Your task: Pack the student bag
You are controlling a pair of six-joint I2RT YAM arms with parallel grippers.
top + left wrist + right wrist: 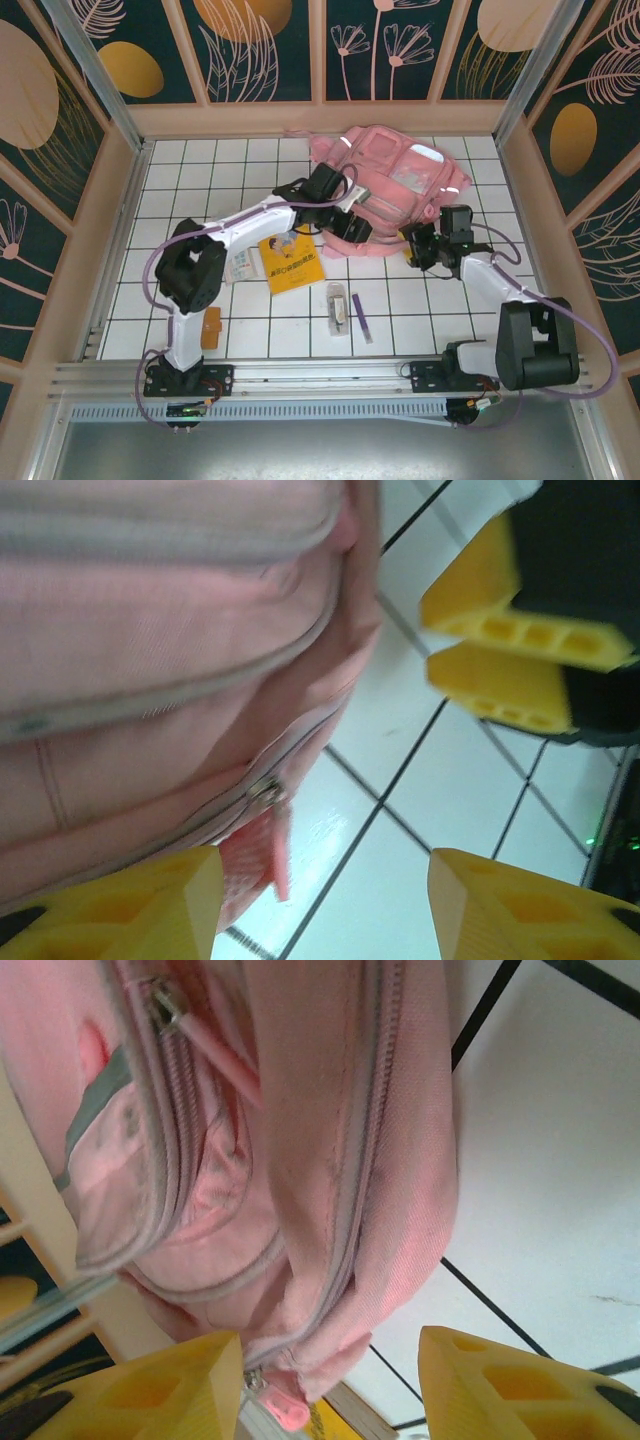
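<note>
Pink bag lies at the table's far side.
The left gripper and right gripper hang jaws apart, clamping nothing, beside its zips; contents hidden.

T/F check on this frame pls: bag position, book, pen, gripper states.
1. The student bag lies at the far side of the table. True.
2. The yellow book is inside the bag. False: it lies flat on the table, on the near side of the bag.
3. The left gripper and the right gripper both have their jaws apart and clamp nothing. True.
4. The right gripper holds the purple pen. False: the pen lies on the table towards the near edge, apart from both grippers.
</note>
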